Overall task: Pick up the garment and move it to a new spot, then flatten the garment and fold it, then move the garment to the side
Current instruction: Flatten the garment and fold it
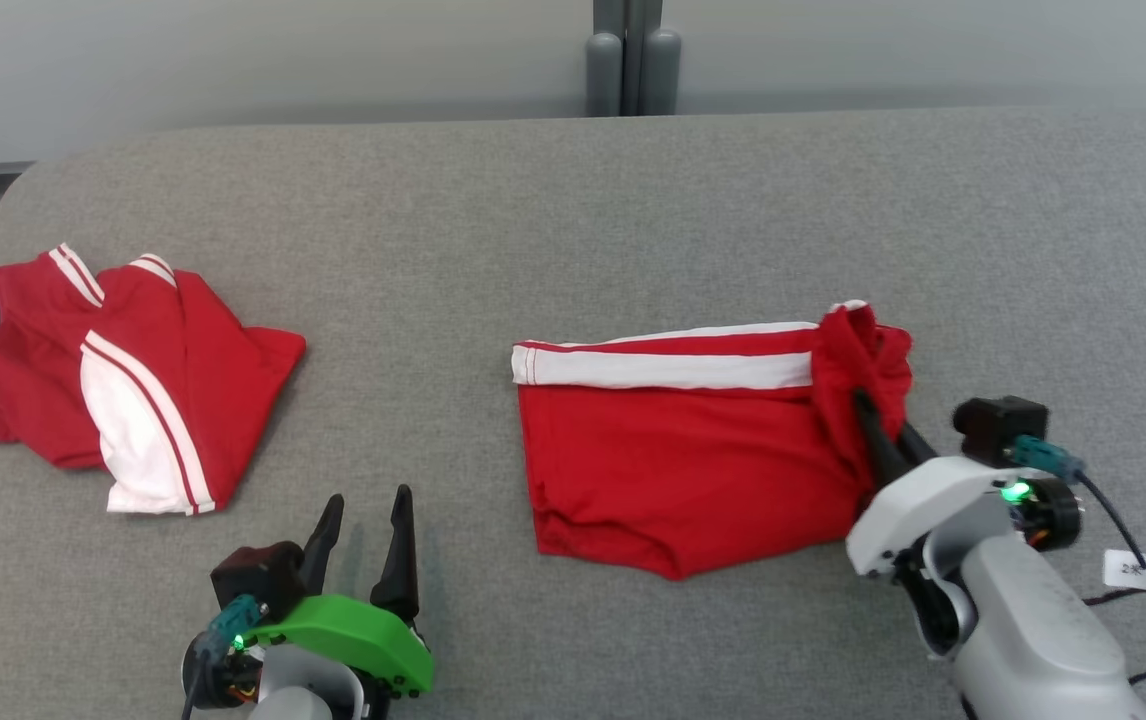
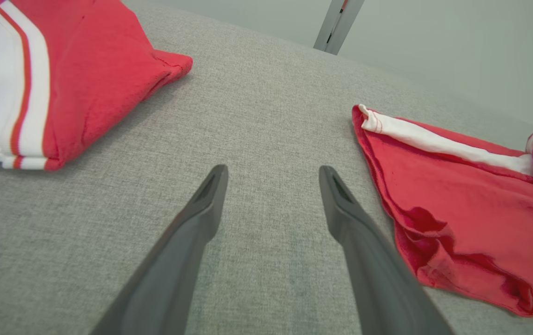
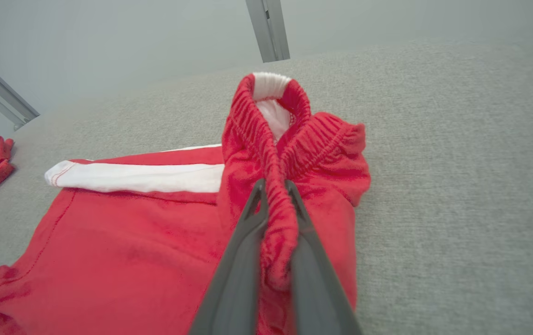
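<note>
Currently the right pincer (image 3: pixel 274 186) grips a bunched waistband fold of the red garment (image 1: pixel 673 470), lying right of centre on the counter (image 1: pixel 573 200); the left pincer (image 1: pixel 368 500) stands wide and empty. Such a thin pinch could let the elastic slip on lifting.

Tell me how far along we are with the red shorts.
Done: the shorts lie mostly flat on the grey table. In hand: the right gripper is shut on their bunched waistband. Left: the fold and the move aside; the left gripper hovers open, touching nothing.
</note>
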Motion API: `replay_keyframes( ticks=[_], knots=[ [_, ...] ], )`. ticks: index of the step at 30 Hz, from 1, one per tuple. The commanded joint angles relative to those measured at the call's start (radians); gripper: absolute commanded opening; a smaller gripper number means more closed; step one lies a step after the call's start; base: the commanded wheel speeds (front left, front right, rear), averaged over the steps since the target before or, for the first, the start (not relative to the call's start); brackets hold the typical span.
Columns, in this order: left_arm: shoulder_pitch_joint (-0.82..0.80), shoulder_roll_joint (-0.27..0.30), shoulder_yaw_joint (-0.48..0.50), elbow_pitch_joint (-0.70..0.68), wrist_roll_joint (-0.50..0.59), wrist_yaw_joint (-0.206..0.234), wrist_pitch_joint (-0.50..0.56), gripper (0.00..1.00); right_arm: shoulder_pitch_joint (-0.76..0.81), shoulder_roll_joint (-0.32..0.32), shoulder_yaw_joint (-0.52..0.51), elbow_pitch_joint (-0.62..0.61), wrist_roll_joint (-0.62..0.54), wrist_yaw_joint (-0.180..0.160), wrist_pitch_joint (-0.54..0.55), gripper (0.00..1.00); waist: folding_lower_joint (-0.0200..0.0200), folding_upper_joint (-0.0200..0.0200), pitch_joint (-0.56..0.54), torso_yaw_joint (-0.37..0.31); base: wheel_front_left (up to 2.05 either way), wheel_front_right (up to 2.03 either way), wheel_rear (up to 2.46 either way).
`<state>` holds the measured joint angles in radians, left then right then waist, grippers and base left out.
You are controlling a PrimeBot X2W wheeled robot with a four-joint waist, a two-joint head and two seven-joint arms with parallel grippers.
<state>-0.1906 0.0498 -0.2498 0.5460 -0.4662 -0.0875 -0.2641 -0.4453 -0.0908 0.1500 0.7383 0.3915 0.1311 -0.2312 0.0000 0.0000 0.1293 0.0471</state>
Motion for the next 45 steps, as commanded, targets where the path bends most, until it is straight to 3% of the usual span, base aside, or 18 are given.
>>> replay_keyframes(
  ticks=[1, 8, 16, 17, 18, 19, 20, 24, 29, 31, 38, 45],
  knots=[
    [0.017, 0.003, -0.002, -0.003, -0.009, 0.005, 0.000, 1.00, 0.004, 0.010, 0.046, -0.031, 0.030, -0.001, 0.016, 0.00, 0.0000, 0.0000, -0.003, 0.005, 0.00, 0.00, 0.00],
    [0.017, 0.003, -0.020, -0.009, -0.021, 0.014, 0.000, 1.00, -0.001, 0.028, 0.291, -0.196, 0.150, -0.001, 0.087, 0.00, 0.0000, 0.0000, 0.002, 0.054, 0.00, 0.00, 0.00],
    [0.012, 0.003, -0.030, -0.003, -0.020, 0.014, 0.000, 1.00, -0.061, 0.036, 0.450, -0.137, 0.133, -0.001, 0.076, 0.00, 0.0000, 0.0000, 0.019, 0.120, 0.00, 0.00, 0.00],
    [0.013, 0.003, -0.030, -0.003, -0.020, 0.014, 0.000, 1.00, -0.064, 0.038, 0.472, -0.131, 0.144, -0.001, 0.067, 0.10, 0.0000, 0.0000, 0.020, 0.124, 0.00, 0.00, 0.00],
    [0.014, 0.003, -0.031, -0.003, -0.020, 0.013, 0.000, 1.00, -0.068, 0.039, 0.503, -0.123, 0.164, -0.001, 0.056, 0.31, 0.0000, 0.0000, 0.019, 0.128, 0.00, 0.00, 0.00],
    [0.015, 0.003, -0.032, -0.002, -0.019, 0.014, 0.000, 1.00, -0.071, 0.039, 0.526, -0.121, 0.172, -0.001, 0.047, 0.61, 0.0000, 0.0000, 0.019, 0.130, 0.00, 0.00, 0.00],
    [0.017, 0.003, -0.031, -0.002, -0.019, 0.016, 0.000, 1.00, -0.074, 0.038, 0.549, -0.116, 0.185, -0.001, 0.038, 1.00, 0.0000, 0.0000, 0.017, 0.130, 0.00, 0.00, 0.00],
    [0.025, 0.003, -0.025, -0.006, -0.009, 0.019, 0.000, 1.00, -0.083, 0.036, 0.590, -0.091, 0.222, -0.001, 0.001, 1.00, 0.0000, 0.0000, 0.008, 0.112, 0.00, 0.00, 0.00],
    [0.033, 0.003, -0.004, -0.031, 0.027, 0.024, 0.000, 1.00, -0.088, 0.037, 0.511, -0.018, 0.174, -0.001, -0.030, 1.00, 0.0000, 0.0000, -0.016, 0.068, 0.00, 0.00, 0.00],
    [0.042, 0.003, 0.010, -0.054, 0.059, 0.030, 0.000, 1.00, -0.080, 0.037, 0.420, -0.003, 0.114, -0.001, -0.034, 1.00, 0.0000, 0.0000, -0.026, 0.048, 0.00, 0.00, 0.00],
    [0.070, 0.003, 0.044, -0.106, 0.159, 0.035, 0.000, 1.00, 0.064, 0.037, 0.091, -0.115, -0.114, -0.001, -0.035, 1.00, 0.0000, 0.0000, -0.056, 0.005, 0.00, 0.00, 0.00],
    [0.130, 0.003, 0.072, -0.145, 0.239, 0.026, 0.000, 1.00, 0.211, 0.037, -0.051, -0.214, -0.211, -0.001, -0.035, 1.00, 0.0000, 0.0000, -0.093, -0.026, 0.00, 0.00, 0.00]
  ],
)
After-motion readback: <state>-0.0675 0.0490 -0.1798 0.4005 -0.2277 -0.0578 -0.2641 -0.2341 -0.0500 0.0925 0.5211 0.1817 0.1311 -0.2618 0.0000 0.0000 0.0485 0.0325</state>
